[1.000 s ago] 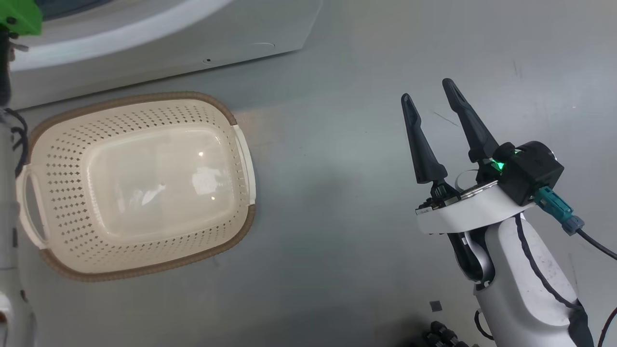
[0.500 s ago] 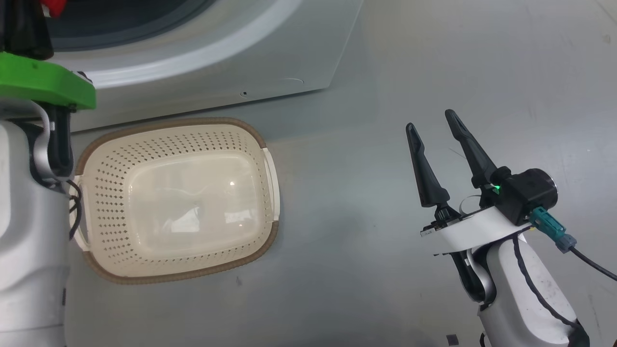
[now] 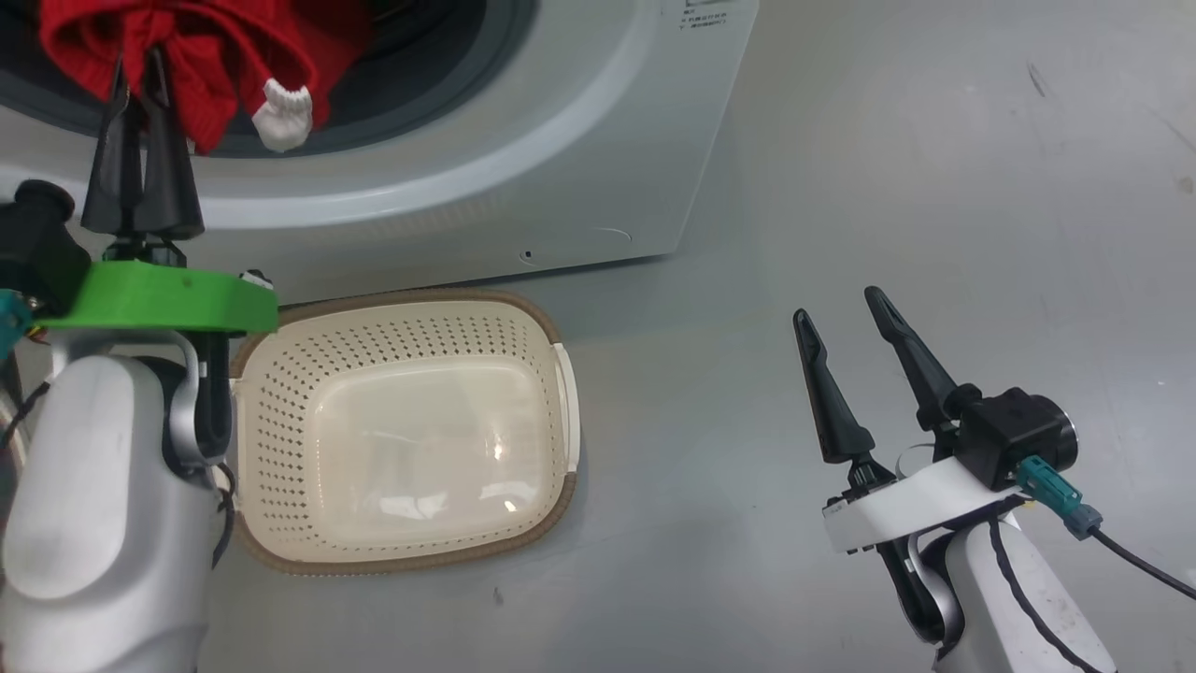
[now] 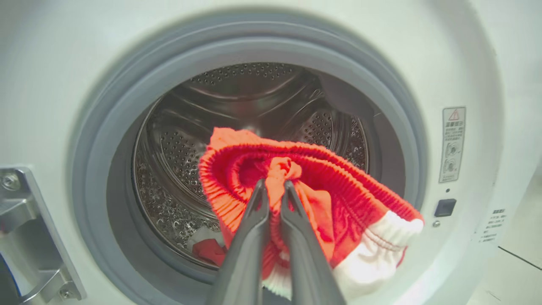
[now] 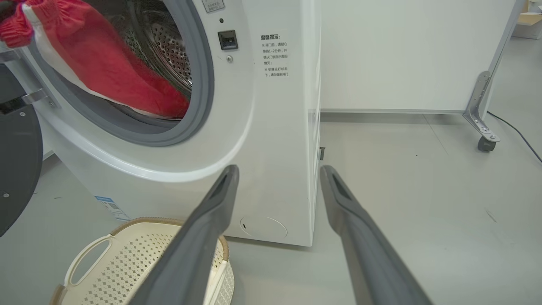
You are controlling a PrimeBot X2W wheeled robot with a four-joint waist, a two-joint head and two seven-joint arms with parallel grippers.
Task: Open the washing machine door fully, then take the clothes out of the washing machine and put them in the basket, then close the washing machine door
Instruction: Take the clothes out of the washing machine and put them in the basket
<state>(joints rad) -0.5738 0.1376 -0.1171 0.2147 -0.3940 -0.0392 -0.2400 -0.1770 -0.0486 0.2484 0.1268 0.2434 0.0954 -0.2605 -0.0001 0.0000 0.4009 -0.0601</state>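
The washing machine point(image 3: 523, 140) stands with its opening uncovered and its black door point(image 5: 17, 169) swung out to the side. My left gripper point(image 3: 137, 67) is shut on a red garment point(image 3: 224, 56) with a white cuff point(image 3: 285, 114), holding it at the mouth of the steel drum point(image 4: 237, 97). In the left wrist view the gripper point(image 4: 275, 185) pinches a fold of the clothes point(image 4: 338, 186), and more red fabric point(image 4: 207, 250) lies low in the drum. The cream basket point(image 3: 280, 439) sits on the floor below the opening with nothing in it. My right gripper point(image 3: 838, 308) hangs open over bare floor, right of the basket.
A grey rubber seal point(image 4: 106, 127) rings the opening, with the metal door hinge point(image 4: 25, 237) at its left. A white panel on a castered metal leg point(image 5: 485, 142) stands behind the machine's right side. Grey floor point(image 3: 934, 168) spreads to the right.
The head camera has tilted up, bringing the machine's opening and the red garment into view. Against the basket, my left gripper has drawn back towards me, still shut. The right gripper stays open.
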